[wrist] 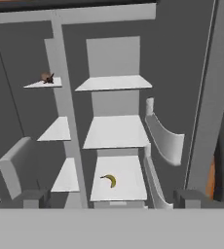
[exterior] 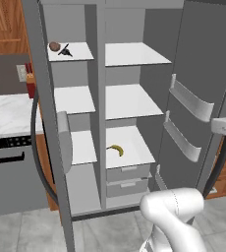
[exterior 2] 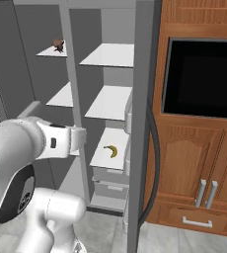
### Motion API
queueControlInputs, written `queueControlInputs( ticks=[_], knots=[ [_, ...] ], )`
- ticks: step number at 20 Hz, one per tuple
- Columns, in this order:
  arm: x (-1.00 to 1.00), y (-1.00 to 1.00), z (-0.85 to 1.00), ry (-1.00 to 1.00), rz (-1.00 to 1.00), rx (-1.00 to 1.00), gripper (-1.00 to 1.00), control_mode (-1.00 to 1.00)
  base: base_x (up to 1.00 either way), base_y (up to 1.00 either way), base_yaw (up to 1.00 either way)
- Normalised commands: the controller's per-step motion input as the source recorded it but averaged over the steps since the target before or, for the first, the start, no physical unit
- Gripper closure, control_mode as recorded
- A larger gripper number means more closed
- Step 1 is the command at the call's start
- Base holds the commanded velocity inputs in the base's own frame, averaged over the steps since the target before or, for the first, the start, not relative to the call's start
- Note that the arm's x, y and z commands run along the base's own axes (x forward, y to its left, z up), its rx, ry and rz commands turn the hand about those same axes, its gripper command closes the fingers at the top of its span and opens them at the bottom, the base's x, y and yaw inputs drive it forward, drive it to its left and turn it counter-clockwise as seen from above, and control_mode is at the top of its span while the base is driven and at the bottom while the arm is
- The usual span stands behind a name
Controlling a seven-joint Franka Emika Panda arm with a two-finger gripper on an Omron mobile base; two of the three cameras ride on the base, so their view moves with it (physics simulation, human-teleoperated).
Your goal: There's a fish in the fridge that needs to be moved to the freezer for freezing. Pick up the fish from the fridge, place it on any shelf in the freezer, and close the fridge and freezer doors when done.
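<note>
The fish [exterior: 66, 51] is a small dark slender thing on the top narrow shelf [exterior: 80, 53] of the freezer [exterior: 74, 99], right beside a round brown lump [exterior: 54, 47]. The hand view shows the fish [wrist: 50, 80] far off at upper left. The fridge [exterior: 130, 101] has broad white shelves and two grey drawers. Both doors stand open: the fridge door [exterior: 206, 69] on the right, the freezer door [exterior: 42, 103] edge-on at left. My gripper [wrist: 114, 198] is open and empty, well back from the unit and facing the shelves.
A yellow banana [exterior: 116, 149] lies on the lowest fridge shelf above the drawers [exterior: 128, 173]. Grey bins [exterior: 189, 101] jut from the fridge door. A marble counter [exterior: 7, 112] and stove lie left; a wooden cabinet with a black oven [exterior 2: 204, 79] stands right.
</note>
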Motion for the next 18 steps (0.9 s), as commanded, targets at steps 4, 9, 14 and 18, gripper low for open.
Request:
queueControlInputs(
  ticks=[4,9,14,18],
  knots=[
    [-0.22,-0.71,0.00,-0.04,0.00,0.00,-1.00,-1.00,0.00,0.00,0.00],
    [-0.05,-0.66,-0.05,-0.06,0.01,0.00,-1.00,-1.00,0.00,0.00,0.00],
    [0.00,-0.66,-0.25,-0.05,0.07,0.00,-1.00,-1.00,0.00,0.00,0.00],
    [0.00,-0.59,-0.26,-0.04,0.08,0.00,-1.00,-1.00,0.00,0.00,0.00]
  ],
)
